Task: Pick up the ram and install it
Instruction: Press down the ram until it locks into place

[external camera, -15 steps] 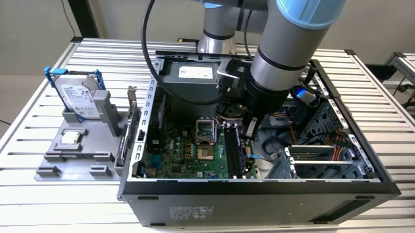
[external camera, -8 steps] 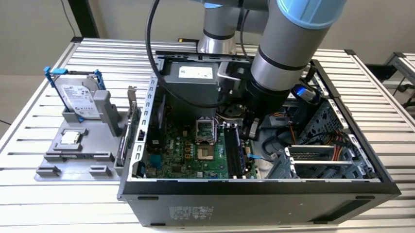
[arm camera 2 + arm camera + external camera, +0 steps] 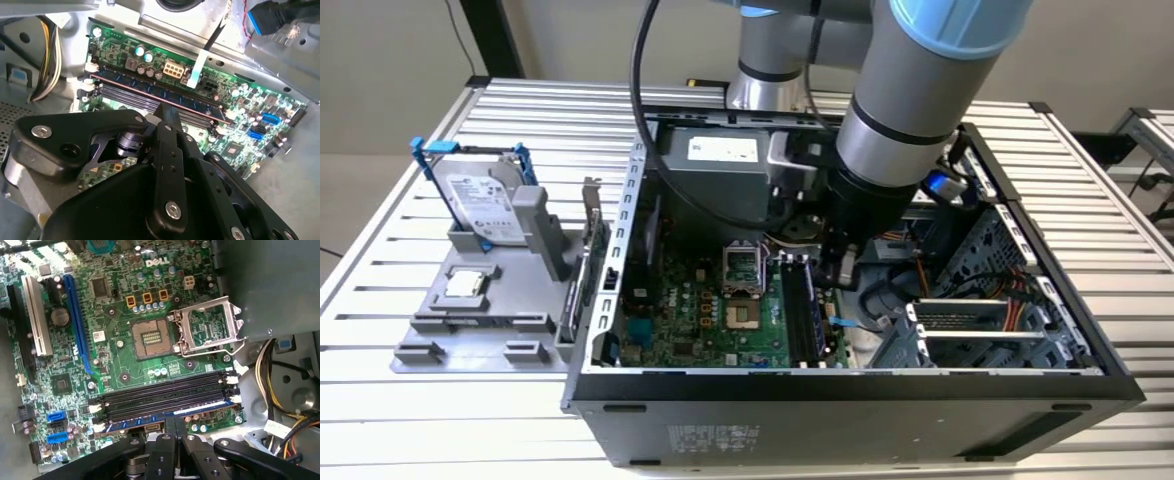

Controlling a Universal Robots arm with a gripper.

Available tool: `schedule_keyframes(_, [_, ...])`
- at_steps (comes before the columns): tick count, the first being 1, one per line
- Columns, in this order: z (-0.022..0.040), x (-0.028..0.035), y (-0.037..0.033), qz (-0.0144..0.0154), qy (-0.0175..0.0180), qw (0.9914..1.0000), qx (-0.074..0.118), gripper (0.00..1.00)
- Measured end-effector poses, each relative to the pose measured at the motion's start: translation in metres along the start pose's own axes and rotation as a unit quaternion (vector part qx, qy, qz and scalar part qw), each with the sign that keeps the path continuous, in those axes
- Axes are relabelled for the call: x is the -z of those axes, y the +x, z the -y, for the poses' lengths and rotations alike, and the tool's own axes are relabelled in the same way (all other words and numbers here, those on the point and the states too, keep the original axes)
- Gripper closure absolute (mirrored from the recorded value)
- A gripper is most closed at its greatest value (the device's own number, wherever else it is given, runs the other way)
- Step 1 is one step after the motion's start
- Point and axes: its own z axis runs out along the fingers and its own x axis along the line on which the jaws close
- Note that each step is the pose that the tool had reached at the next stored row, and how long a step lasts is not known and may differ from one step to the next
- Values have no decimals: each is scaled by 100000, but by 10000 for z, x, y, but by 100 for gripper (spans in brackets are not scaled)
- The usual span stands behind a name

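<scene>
You saw the ram [image 3: 165, 416], a thin blue-green board, standing on edge in the outermost of the black memory slots [image 3: 165, 395] on the motherboard [image 3: 720, 300] inside the open computer case [image 3: 854, 390]. It likely handled as light, stiff and fragile, best held by its long flat faces near mid-length, clear of the chips. The gripper [image 3: 171, 422] stood directly over the stick's middle, fingers drawn narrow with their tips at its upper edge, apparently pinching it.
</scene>
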Motion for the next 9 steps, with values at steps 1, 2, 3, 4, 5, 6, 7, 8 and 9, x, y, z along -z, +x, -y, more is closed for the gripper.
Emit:
schedule_keyframes(1, [0, 0, 0, -17, 36, 99998, 579, 100])
schedule_keyframes(2, [0, 0, 0, -33, 87, 99993, 1151, 100])
schedule_keyframes(3, [0, 0, 0, -44, 147, 99985, 1697, 100])
schedule_keyframes(4, [0, 0, 0, -56, 211, 99975, 2212, 100])
schedule_keyframes(5, [0, 0, 0, -64, 283, 99963, 2709, 100])
schedule_keyframes(6, [0, 0, 0, -70, 366, 99948, 3200, 100])
schedule_keyframes(7, [0, 0, 0, -77, 445, 99931, 3679, 100])
schedule_keyframes(8, [0, 0, 0, -83, 509, 99912, 4157, 100])
schedule_keyframes(9, [0, 0, 0, -89, 564, 99894, 4560, 100])
